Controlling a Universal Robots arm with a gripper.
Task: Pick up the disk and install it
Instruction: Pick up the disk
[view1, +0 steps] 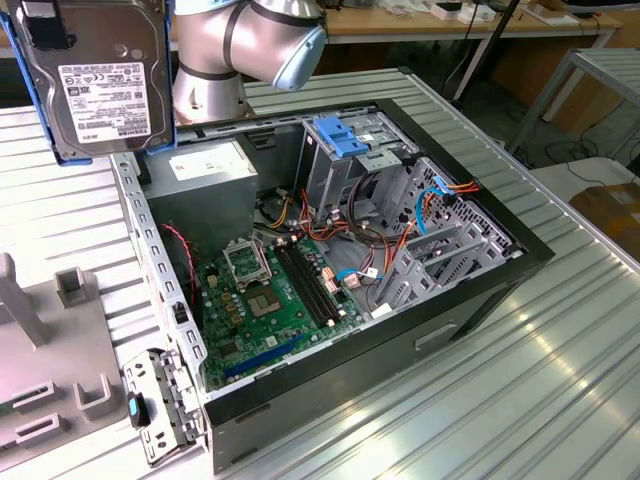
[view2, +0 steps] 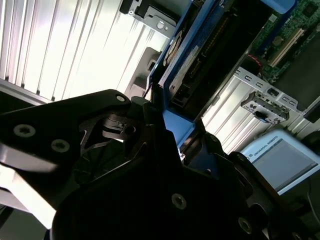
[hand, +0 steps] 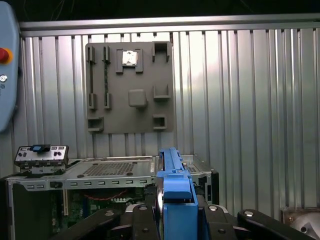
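Held close to the lens in the exterior view, the disk (view1: 95, 80) hangs upright, label showing, above the ribbed desk (view1: 500, 400), just past the open computer case (view1: 380, 360) on the exterior view's left.

In the second wrist view, the black tool (view2: 175, 127) is clamped on the disk (view2: 200, 55) by its blue rail.

In the first wrist view, the tool (hand: 175, 220) holds the disk (hand: 172, 190) edge-on above the case (hand: 100, 172).

A good carry likely needs a firm, square grip, clearing the case wall and the loose cables (view1: 375, 245) beside the drive cage (view1: 330, 170).

Holds the disk (view1: 95, 80) upright in its blue carrier (white label toward the camera) at the exterior view's left, higher than the open computer case (view1: 440, 335) on the ribbed metal table (view1: 520, 400).
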